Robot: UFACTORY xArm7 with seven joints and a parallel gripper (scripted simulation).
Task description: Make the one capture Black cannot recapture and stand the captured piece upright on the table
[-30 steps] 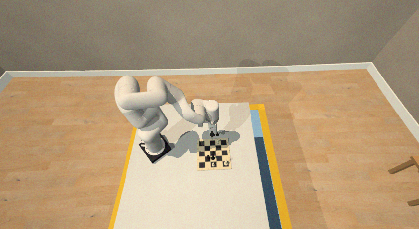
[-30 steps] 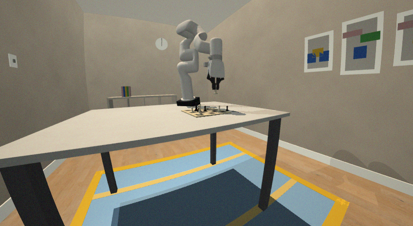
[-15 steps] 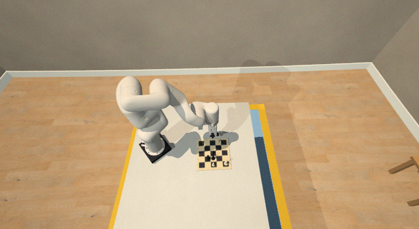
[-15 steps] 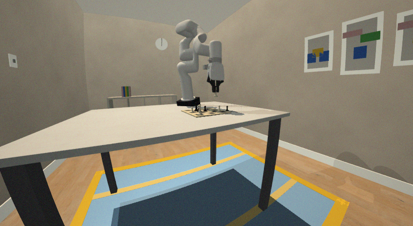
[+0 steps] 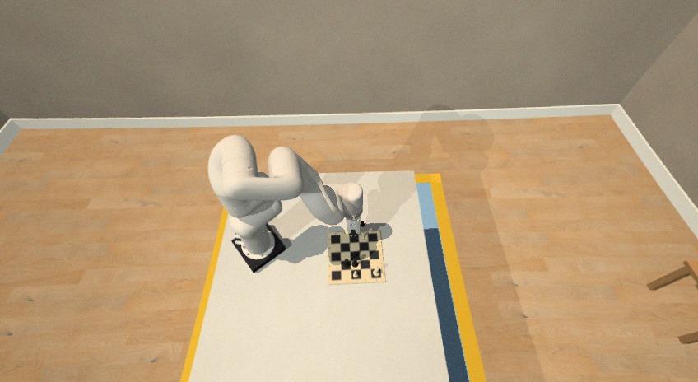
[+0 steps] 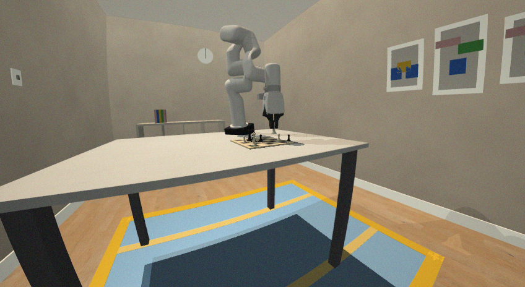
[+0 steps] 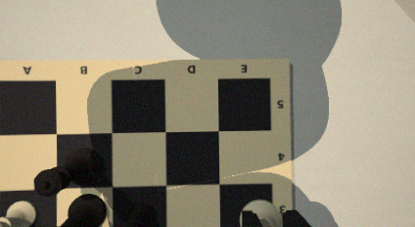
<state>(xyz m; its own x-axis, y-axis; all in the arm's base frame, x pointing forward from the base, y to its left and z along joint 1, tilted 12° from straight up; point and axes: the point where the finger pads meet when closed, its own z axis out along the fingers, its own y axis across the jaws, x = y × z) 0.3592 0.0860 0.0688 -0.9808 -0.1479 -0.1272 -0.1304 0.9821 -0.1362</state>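
One white chess piece [image 6: 273, 130] is hanging from the arm's jaws, which are clamped on its top; in the side view it is hanging upright above the far part of the board [image 6: 257, 145], clear of the squares below. In the wrist view the same white piece [image 7: 261, 213] is showing at the bottom edge between the two dark fingertips, over the E file near rank 3.

The board [image 5: 332, 279] is lying on the pale surface [image 5: 294, 319], right of the arm's base [image 5: 258, 253]. In the top view a black piece [image 5: 362, 224] is standing on the surface just beyond the board's far edge, beside the gripper [image 5: 352, 230]. More pieces are standing on the board: a black one [image 5: 355, 263] near the middle, and two white ones [image 5: 355, 274] [image 5: 375, 272] along the near rows.

In the wrist view a group of dark pieces [image 7: 80, 163] is crowding the A and B files around ranks 3 and 4, one of them [image 7: 51, 181] looking tilted, though I cannot tell for sure. A white piece [image 7: 21, 212] is sitting at the lower left corner. The arm's shadow is falling across the C to E files.
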